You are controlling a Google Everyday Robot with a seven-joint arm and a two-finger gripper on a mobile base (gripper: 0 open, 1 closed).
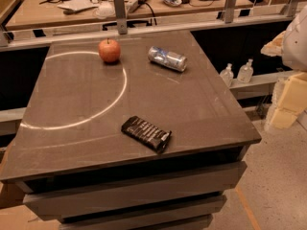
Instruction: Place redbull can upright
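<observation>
The redbull can [167,58], silver and blue, lies on its side on the grey table [192,109], toward the back and a little right of the middle. Its long axis runs left to right and slightly toward me. A red apple [109,50] stands about a can's length to its left. My gripper is partly in view. A white rounded part [295,37] shows at the right edge of the frame, off the table.
A black snack-bar wrapper [146,133] lies near the table's front edge. Two small clear bottles [227,74] [245,71] stand on a ledge right of the table. A metal rail [144,28] and a cluttered desk [76,4] lie behind. My open gripper's yellow finger pads are at right.
</observation>
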